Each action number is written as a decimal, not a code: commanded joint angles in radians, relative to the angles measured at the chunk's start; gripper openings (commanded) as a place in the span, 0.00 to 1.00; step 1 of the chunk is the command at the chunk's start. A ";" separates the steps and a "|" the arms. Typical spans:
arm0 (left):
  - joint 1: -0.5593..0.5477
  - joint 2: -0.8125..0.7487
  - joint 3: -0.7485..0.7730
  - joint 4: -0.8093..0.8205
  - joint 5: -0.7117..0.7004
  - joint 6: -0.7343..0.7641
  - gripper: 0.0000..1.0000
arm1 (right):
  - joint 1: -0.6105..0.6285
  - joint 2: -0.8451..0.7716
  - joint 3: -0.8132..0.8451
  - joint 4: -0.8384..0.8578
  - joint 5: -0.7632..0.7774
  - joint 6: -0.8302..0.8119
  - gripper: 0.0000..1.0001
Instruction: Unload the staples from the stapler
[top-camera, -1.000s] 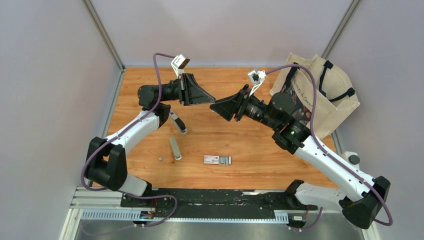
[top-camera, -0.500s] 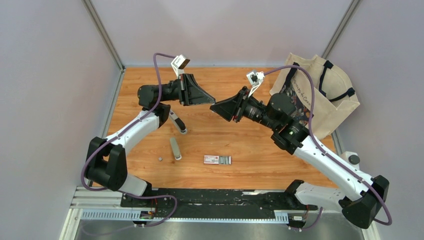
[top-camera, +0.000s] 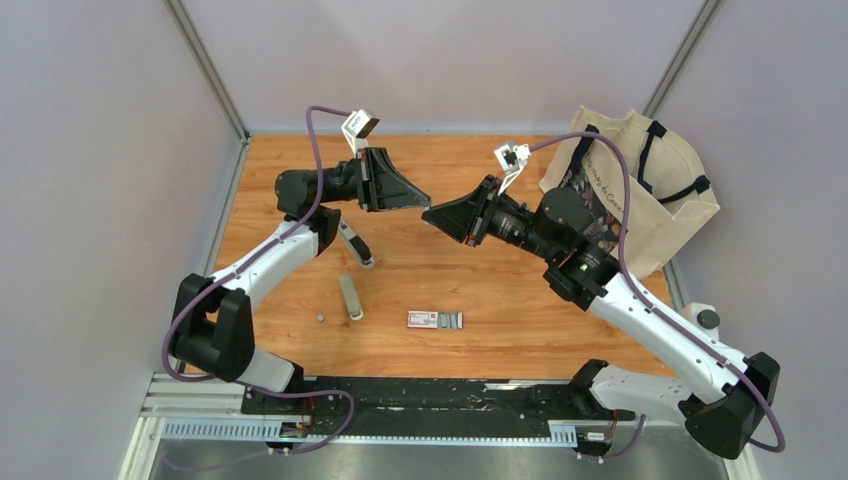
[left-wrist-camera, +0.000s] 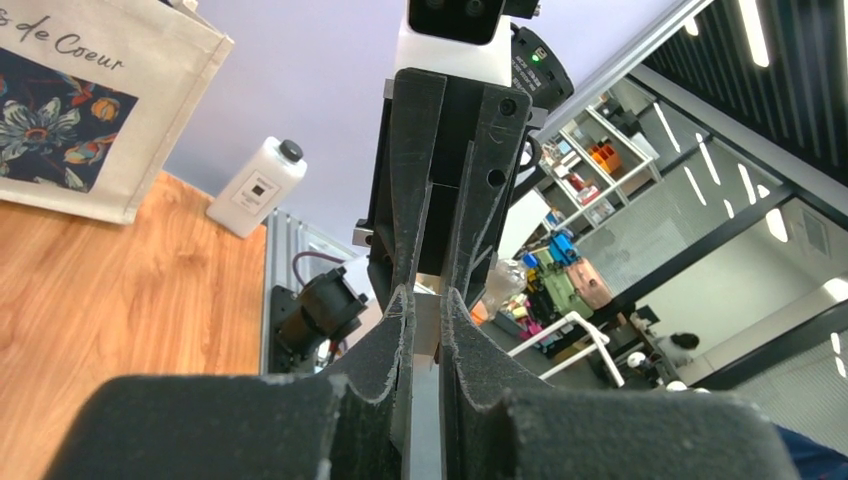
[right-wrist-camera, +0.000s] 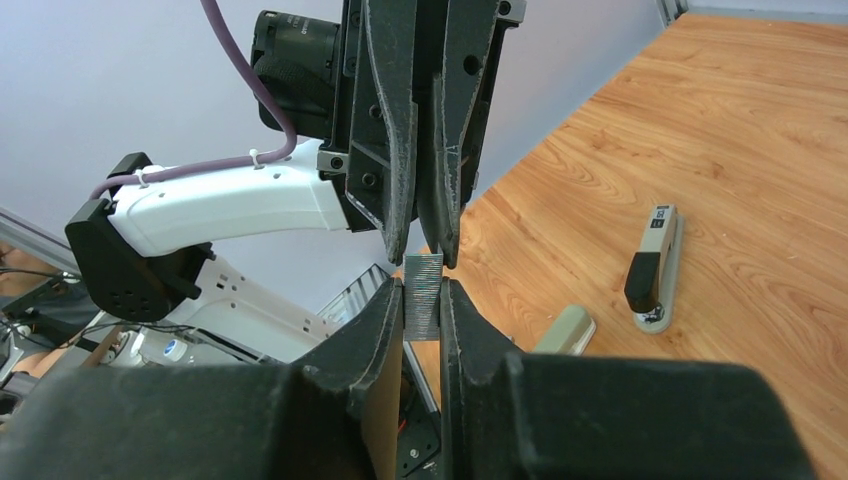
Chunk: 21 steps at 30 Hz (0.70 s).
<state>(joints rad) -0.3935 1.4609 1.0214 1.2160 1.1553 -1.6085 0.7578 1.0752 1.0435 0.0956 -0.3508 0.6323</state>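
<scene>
A short grey strip of staples (right-wrist-camera: 424, 300) hangs in mid-air between my two grippers, which meet tip to tip above the middle of the table. My right gripper (right-wrist-camera: 422, 283) is shut on its near end. My left gripper (left-wrist-camera: 425, 293) is shut on the other end, where the strip (left-wrist-camera: 426, 330) shows between its fingers. In the top view the left gripper (top-camera: 418, 203) and right gripper (top-camera: 430, 214) touch. The stapler (top-camera: 355, 246) lies open on the table below the left arm, and it also shows in the right wrist view (right-wrist-camera: 655, 262).
A grey-green stapler part (top-camera: 350, 297) and a tiny metal bit (top-camera: 320, 317) lie front left. A red-and-white flat box (top-camera: 424, 319) with loose staples (top-camera: 452, 320) beside it lies front centre. A cloth tote bag (top-camera: 640, 190) stands at the right edge.
The right gripper has shifted very slightly. Both grippers stay tip to tip on the strip.
</scene>
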 joint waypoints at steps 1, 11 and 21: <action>-0.011 -0.030 -0.006 0.051 0.014 0.027 0.20 | -0.005 -0.026 -0.014 0.036 0.000 0.001 0.12; -0.016 -0.138 0.028 -0.485 -0.019 0.434 0.72 | -0.003 -0.038 -0.033 -0.087 -0.004 -0.031 0.08; -0.013 -0.157 0.287 -1.728 -0.368 1.395 0.73 | 0.005 0.057 -0.092 -0.500 0.200 -0.017 0.06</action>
<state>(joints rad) -0.4061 1.3148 1.2659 -0.0235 0.9482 -0.6361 0.7578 1.0756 1.0061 -0.2192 -0.2447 0.5976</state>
